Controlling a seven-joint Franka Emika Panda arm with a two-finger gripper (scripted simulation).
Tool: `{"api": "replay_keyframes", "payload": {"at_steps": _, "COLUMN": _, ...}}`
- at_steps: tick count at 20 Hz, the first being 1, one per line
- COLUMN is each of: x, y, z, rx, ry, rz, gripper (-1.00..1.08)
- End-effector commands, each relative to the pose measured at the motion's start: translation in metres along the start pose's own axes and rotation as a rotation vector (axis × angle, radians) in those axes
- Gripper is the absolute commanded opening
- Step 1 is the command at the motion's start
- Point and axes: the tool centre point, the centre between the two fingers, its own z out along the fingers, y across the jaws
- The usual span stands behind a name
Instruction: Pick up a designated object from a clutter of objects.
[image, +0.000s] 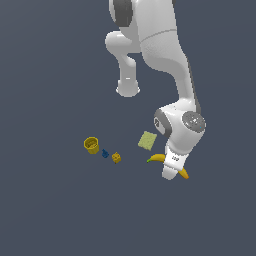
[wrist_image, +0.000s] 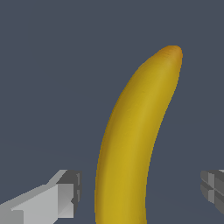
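The yellow banana (image: 157, 158) lies on the dark floor, its green stem tip toward the exterior view's left; its middle is hidden behind my hand. In the wrist view the banana (wrist_image: 131, 144) fills the centre, lying between my two fingers. My gripper (image: 170, 175) (wrist_image: 140, 192) is open, low over the banana, with one fingertip (wrist_image: 70, 192) on each side and a gap to the fruit. The clutter also holds a yellow cup (image: 91, 145), a tiny blue piece (image: 105, 153), a small yellow-orange cube (image: 116, 158) and a pale green square pad (image: 147, 141).
The arm's white links (image: 165, 55) rise above the scene and its base (image: 128, 89) stands at the back. The pad lies close to the banana's stem end.
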Motion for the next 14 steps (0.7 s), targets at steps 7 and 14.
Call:
{"api": "replay_keyframes", "payload": {"at_steps": 7, "x": 0.001, "y": 0.0, "z": 0.022, "rx": 0.0, "ry": 0.0, "rz": -0.002, "gripper": 1.0}}
{"api": "replay_keyframes", "payload": {"at_steps": 14, "x": 0.001, "y": 0.0, "z": 0.022, "rx": 0.0, "ry": 0.0, "rz": -0.002, "gripper": -1.0}}
